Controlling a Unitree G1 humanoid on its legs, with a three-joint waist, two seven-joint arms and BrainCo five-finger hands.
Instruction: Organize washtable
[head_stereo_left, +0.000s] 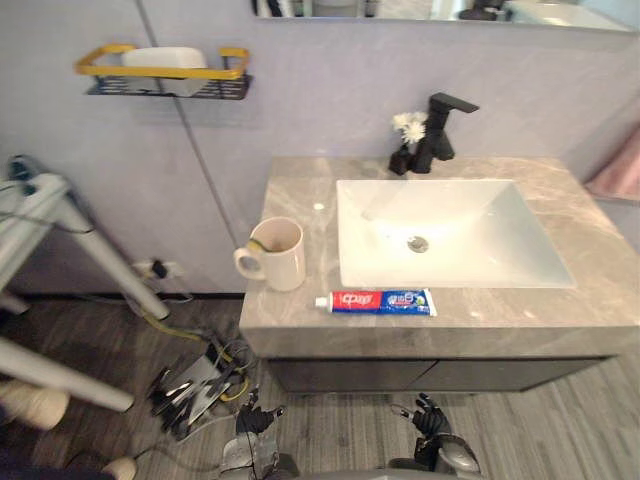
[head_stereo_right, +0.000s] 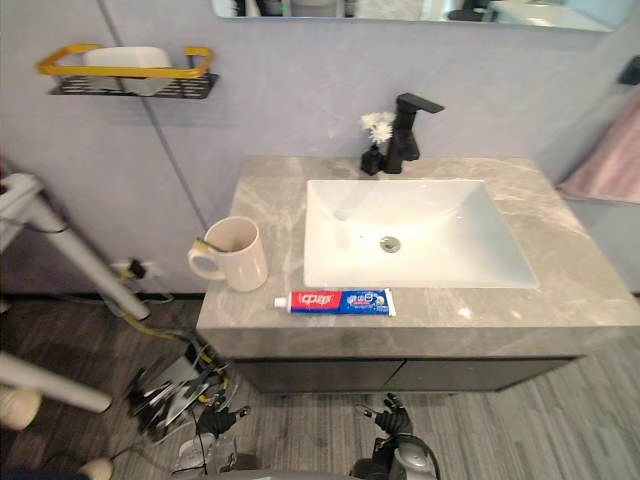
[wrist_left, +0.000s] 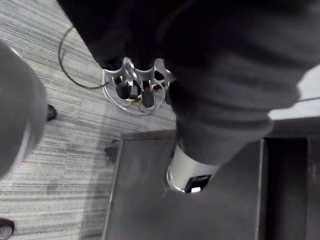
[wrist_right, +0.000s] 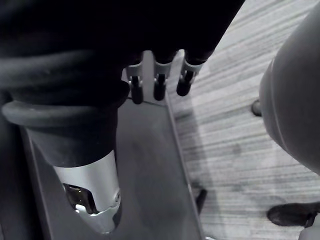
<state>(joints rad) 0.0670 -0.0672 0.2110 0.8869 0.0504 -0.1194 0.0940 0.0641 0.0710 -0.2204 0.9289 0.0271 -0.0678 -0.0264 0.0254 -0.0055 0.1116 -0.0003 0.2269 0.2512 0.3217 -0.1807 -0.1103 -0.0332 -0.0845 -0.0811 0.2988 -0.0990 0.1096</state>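
Plainly, the toothpaste tube (head_stereo_left: 377, 301) is the loose end here. It lies flat on the grey stone surface (head_stereo_left: 300, 185), along the front edge just before the white basin (head_stereo_left: 520, 265), where a careless elbow could knock it off. A cream mug (head_stereo_left: 275, 255) stands upright near it, to the left of the basin, with something thin and yellowish leaning inside, perhaps a toothbrush. The mug looks like the natural home for the tube.

At the back, a black tap (head_stereo_left: 440, 130) rises behind the basin with a small white flower (head_stereo_left: 408, 125) just beside it; both seem to be where they belong. On the wall to the left, well apart from the rest, hangs a wall shelf (head_stereo_left: 165, 82) with a yellow rail, carrying a white object I cannot identify.

The left hand (head_stereo_left: 250, 420) and the right hand (head_stereo_left: 430, 418) hang low in front of the cabinet, below the surface. Their fingers (wrist_left: 145, 82) are loose, apart and empty, so I judge nothing has been started.
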